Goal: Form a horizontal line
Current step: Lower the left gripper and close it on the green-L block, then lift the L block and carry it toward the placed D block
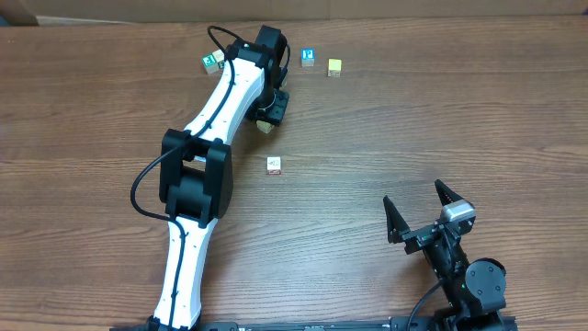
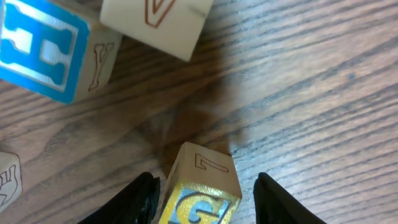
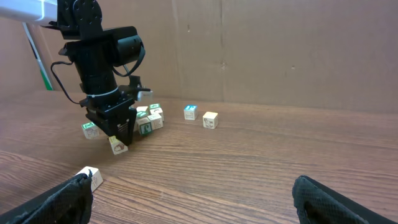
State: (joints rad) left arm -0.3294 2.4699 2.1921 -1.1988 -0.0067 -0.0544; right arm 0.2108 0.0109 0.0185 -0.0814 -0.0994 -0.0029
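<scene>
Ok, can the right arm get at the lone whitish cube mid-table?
Probably yes. The whitish cube sits alone with bare table between it and the right gripper, whose jaws stand wide open. The left arm lies on its other side, not over it.

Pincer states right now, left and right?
Left pincer: straddles the small wooden cube with a yellow G face; whether it grips cannot be told.
Right pincer: open, holding nothing.
</scene>
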